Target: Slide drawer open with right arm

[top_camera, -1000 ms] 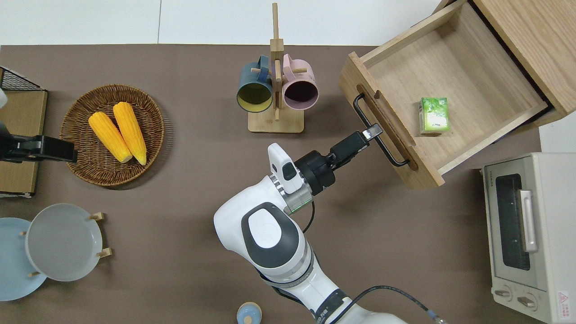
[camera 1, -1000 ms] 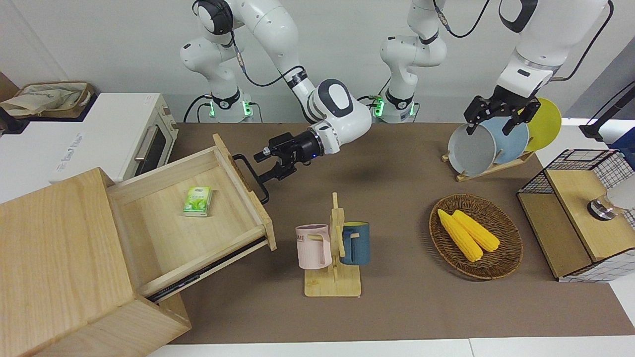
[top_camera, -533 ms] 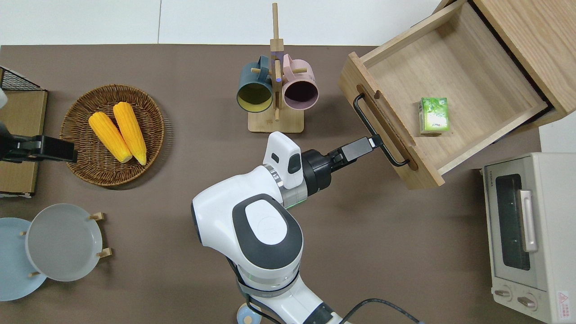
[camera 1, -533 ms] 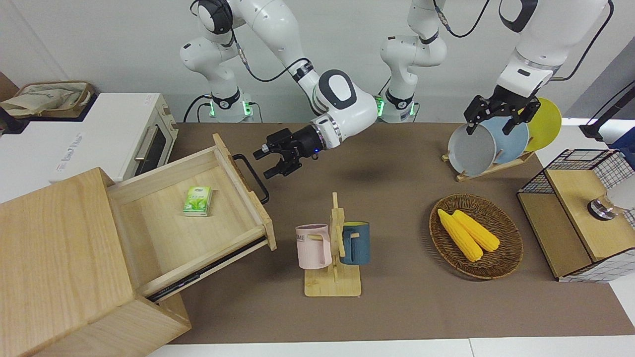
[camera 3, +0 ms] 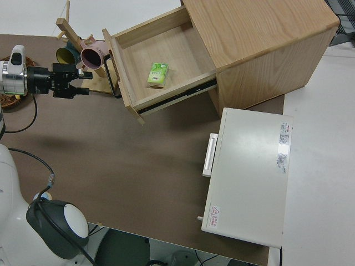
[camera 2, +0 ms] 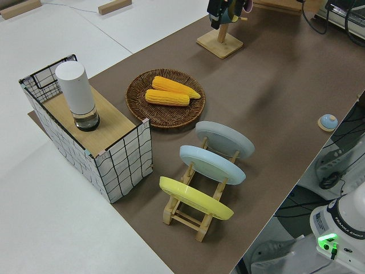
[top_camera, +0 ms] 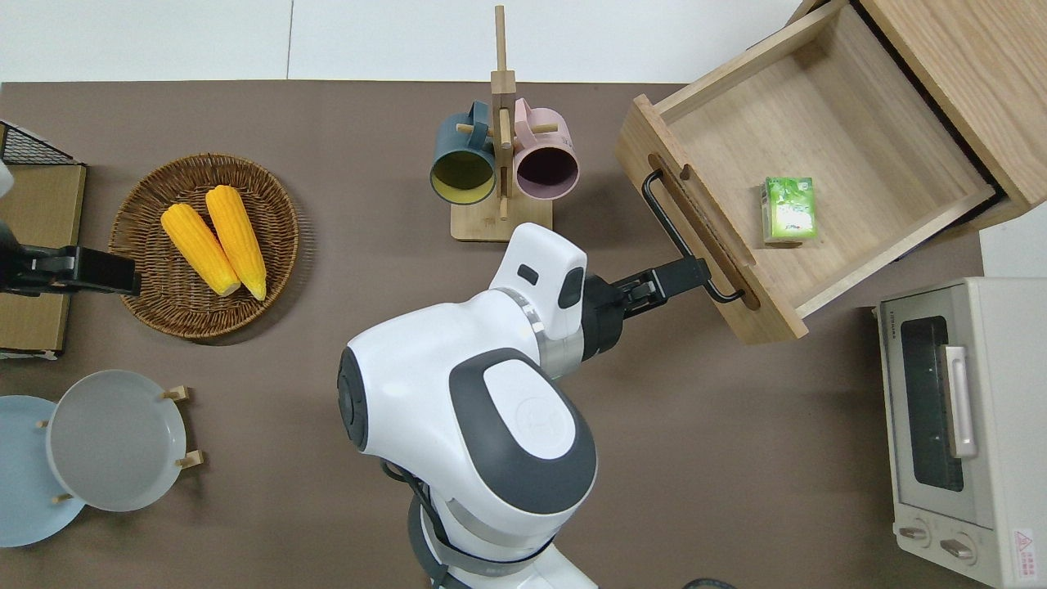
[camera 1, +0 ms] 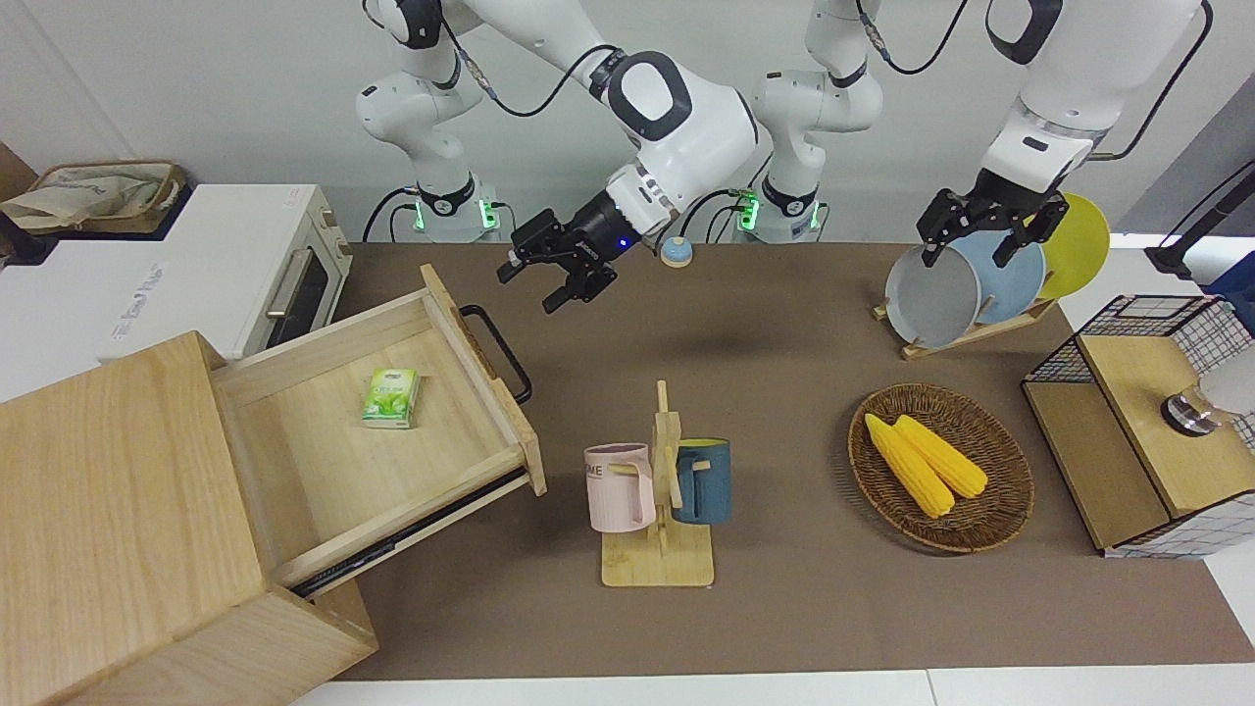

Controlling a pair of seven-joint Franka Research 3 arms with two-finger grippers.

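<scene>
Drawer [camera 1: 392, 431] out of cabinet [camera 1: 127, 529] almost to full travel, sitting at the right arm's end of the table, floor exposed with a small green carton [camera 1: 391, 398] lying on it. Looks done as far as the opening goes.

Right gripper [camera 1: 563, 273] up in the air, off the black bar handle [camera 1: 498, 351]; fingers spread, nothing between them. In the overhead view, fingertips land just beside the handle's end nearer the robots [top_camera: 694, 272] — probably only overlap from height, hard to confirm clearance from that angle alone. Front and right side views both show a clear gap between gripper and handle, so reading it as released.

Left arm parked, left gripper [camera 1: 988, 227] also spread, holding nothing.

Remaining, by judgement: nothing on the drawer itself; only clearing the right arm from the drawer front. Slide rail visible under the drawer's side, box level, no sag evident.

Other stuff untouched by the look of it: mug stand [camera 1: 659, 490], basket of corn [camera 1: 941, 469], toaster oven [camera 1: 245, 275].
</scene>
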